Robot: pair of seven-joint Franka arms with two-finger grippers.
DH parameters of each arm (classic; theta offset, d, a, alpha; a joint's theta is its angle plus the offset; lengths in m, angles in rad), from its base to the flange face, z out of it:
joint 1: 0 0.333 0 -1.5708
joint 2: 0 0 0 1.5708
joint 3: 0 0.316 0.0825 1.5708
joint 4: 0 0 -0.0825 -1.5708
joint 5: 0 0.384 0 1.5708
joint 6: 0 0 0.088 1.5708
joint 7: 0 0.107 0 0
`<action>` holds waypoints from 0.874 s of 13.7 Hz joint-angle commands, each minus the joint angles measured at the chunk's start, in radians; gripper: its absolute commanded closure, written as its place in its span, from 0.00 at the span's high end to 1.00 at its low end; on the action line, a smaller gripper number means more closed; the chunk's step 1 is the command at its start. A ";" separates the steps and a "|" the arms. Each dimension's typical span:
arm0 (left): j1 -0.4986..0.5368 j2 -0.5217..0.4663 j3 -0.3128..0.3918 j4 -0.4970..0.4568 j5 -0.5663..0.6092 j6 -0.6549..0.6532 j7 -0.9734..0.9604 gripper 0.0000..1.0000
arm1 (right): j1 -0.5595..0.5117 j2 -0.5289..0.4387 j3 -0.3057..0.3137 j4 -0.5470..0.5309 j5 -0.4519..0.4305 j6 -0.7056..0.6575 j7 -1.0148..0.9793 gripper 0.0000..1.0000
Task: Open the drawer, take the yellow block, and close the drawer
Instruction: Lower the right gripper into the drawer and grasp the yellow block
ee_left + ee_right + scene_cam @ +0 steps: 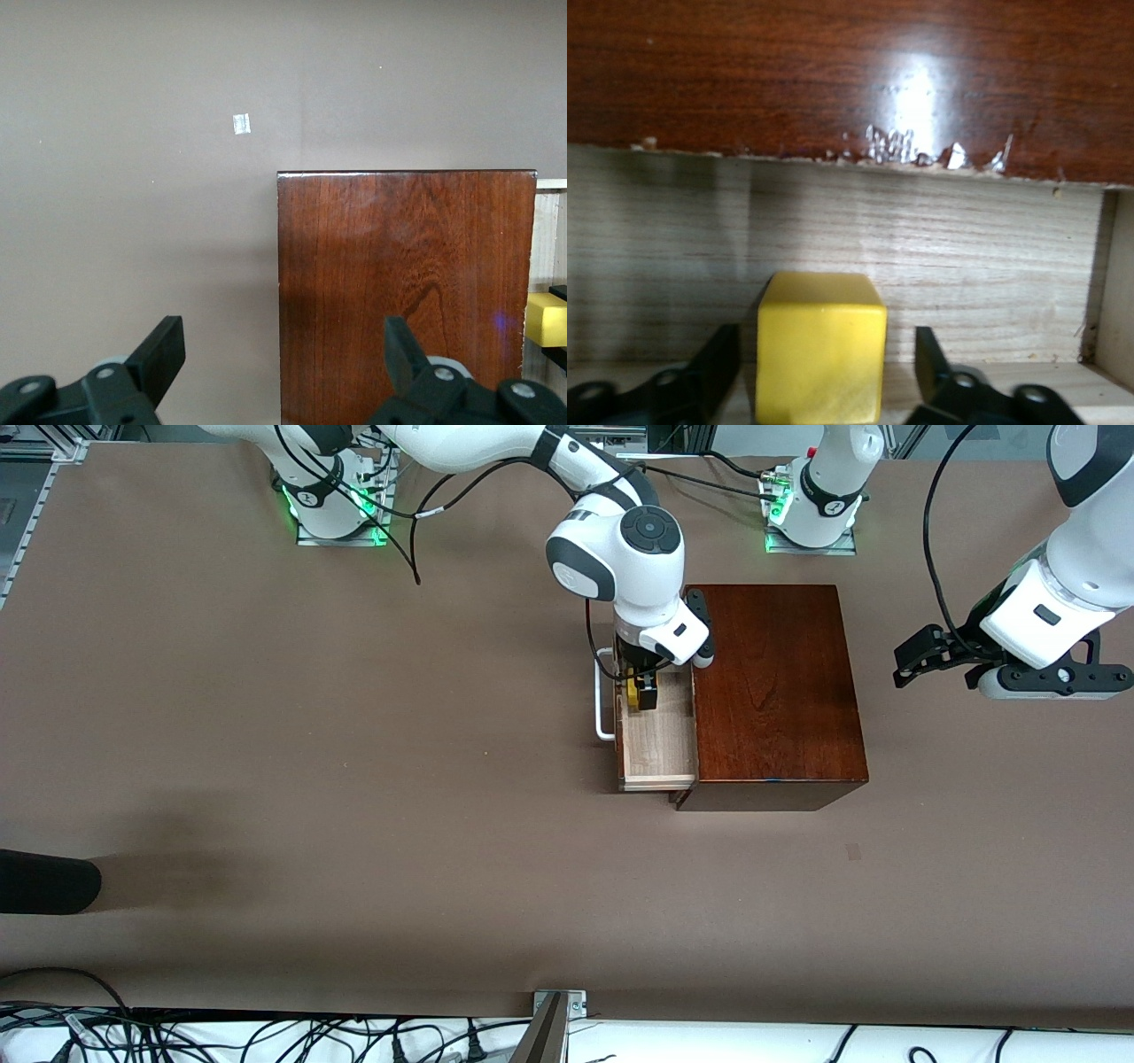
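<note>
Fingers [718,359] of the right gripper [824,372] stand wide on either side of the yellow block [821,359], with a gap showing on each side, so they do not clamp it. Block and gripper [644,691] are down inside the open drawer [660,744], on its pale floor, toward the end farther from the front camera; the white handle [602,695] faces the right arm's end of the table. Beside the box [775,691], the left gripper [283,354] waits in the air over the box's edge and the table [310,735], fingers spread wide and holding nothing.
</note>
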 commanded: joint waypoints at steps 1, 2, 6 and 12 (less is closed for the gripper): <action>-0.001 -0.004 -0.027 0.017 0.019 -0.017 0.013 1.00 | -0.003 0.021 0.006 0.038 -0.008 0.005 -0.015 0.00; 0.001 -0.004 -0.034 0.018 0.038 -0.017 0.013 1.00 | -0.003 0.019 0.004 0.038 -0.009 0.008 -0.019 0.00; 0.001 -0.004 -0.034 0.027 0.038 -0.020 0.013 1.00 | -0.003 0.003 0.007 0.047 -0.003 -0.050 -0.012 0.00; 0.001 -0.007 -0.034 0.029 0.038 -0.057 0.019 1.00 | -0.064 -0.170 0.006 0.095 0.080 -0.222 0.095 0.00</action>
